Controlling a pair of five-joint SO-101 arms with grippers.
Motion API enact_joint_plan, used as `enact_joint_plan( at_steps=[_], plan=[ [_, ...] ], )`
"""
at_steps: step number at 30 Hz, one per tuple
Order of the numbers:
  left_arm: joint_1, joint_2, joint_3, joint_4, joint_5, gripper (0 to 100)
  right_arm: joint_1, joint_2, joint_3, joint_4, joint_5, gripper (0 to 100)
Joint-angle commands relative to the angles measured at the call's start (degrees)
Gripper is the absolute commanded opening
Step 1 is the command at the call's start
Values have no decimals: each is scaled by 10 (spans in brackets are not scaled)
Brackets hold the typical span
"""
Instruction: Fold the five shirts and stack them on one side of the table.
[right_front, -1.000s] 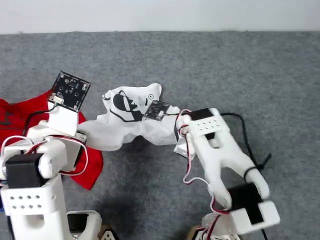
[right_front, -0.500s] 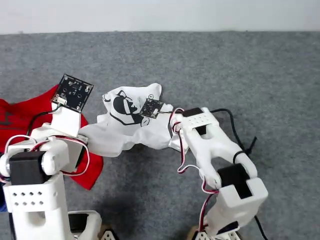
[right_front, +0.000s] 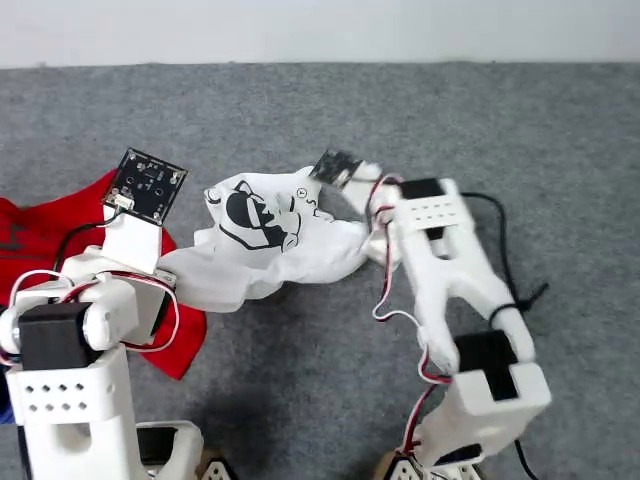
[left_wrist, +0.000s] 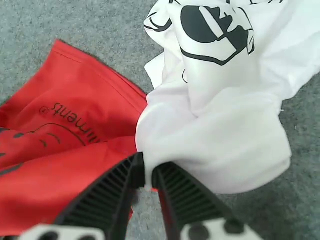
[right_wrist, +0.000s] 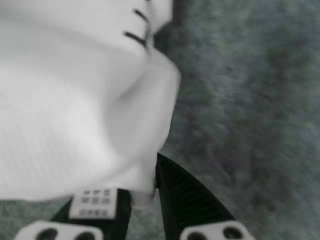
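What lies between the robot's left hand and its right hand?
The white shirt, bunched up, fills that stretch in the high view. The wrist views show the left hand and the right hand each pinching an edge of it.

We see a crumpled white shirt (right_front: 300, 255) with a black graphic bunched mid-table, its left end overlapping a red shirt (right_front: 40, 238) lying at the left edge.

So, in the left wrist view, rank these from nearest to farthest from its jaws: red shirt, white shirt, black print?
1. white shirt: its edge is pinched there.
2. red shirt: lying just beside.
3. black print: farther out, up the white shirt.
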Motion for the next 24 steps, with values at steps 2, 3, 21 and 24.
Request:
enact_joint_plan(
  at_steps=[2,3,21,24],
  plan=[
    [-1,-11,-29,5,-5,14,17,-121,-64,53,0,10],
    [-1,-11,-44,5,-5,14,19,-145,-69,62,3,10],
    [-3,-11,-298,-128,-54,14,64,-540,-78,-15,59,10],
    [0,-8,-327,-182,-54,14,108,-578,-78,-58,61,10]
  ],
)
